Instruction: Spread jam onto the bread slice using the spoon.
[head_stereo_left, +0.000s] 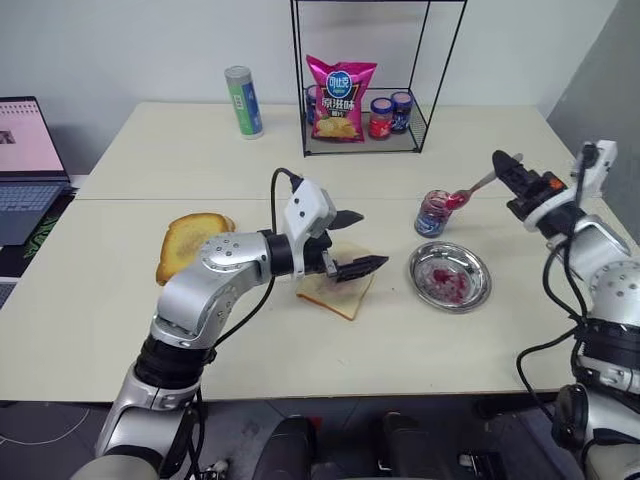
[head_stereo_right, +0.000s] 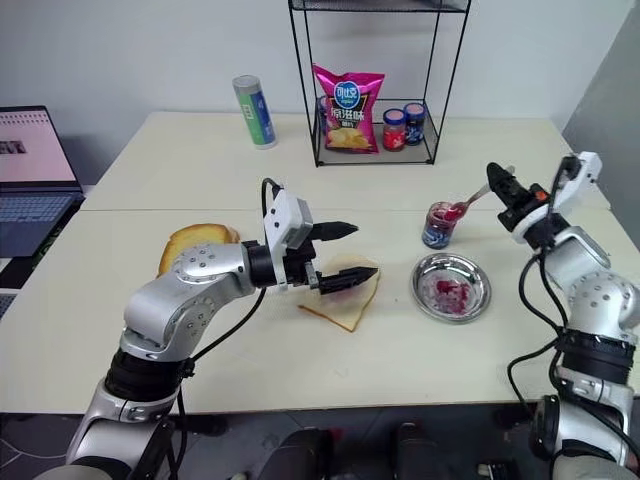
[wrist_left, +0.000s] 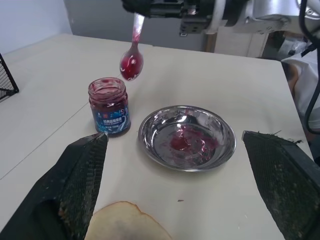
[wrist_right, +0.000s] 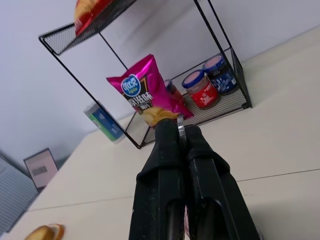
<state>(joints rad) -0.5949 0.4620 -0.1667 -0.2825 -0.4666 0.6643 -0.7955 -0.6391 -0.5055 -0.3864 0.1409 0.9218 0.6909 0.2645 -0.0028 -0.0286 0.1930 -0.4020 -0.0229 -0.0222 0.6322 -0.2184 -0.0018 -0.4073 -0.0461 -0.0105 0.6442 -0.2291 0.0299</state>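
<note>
The jam jar (head_stereo_left: 434, 213) stands open on the table, right of centre, next to a round metal plate (head_stereo_left: 478, 262) smeared with red. My right gripper (head_stereo_left: 503, 160) is shut on the handle of the spoon (head_stereo_left: 470, 192). The spoon's red-stained bowl (wrist_left: 132, 60) hangs just beside the jar. The pale bread slice (head_stereo_left: 335, 295) lies left of the plate. My left gripper (head_stereo_left: 365, 240) hovers open over the slice, pointing toward the jar, and covers much of it. Nothing is between its fingers (wrist_left: 82, 170).
A golden toasted slice (head_stereo_left: 190, 243) lies at the left. At the back stands a black wire rack (head_stereo_left: 430, 70) holding a pink chips bag (head_stereo_left: 340, 98) and small jars (head_stereo_left: 390, 113). A green-blue canister (head_stereo_left: 243, 101) stands beside it. A laptop (head_stereo_left: 25, 165) sits at the far left.
</note>
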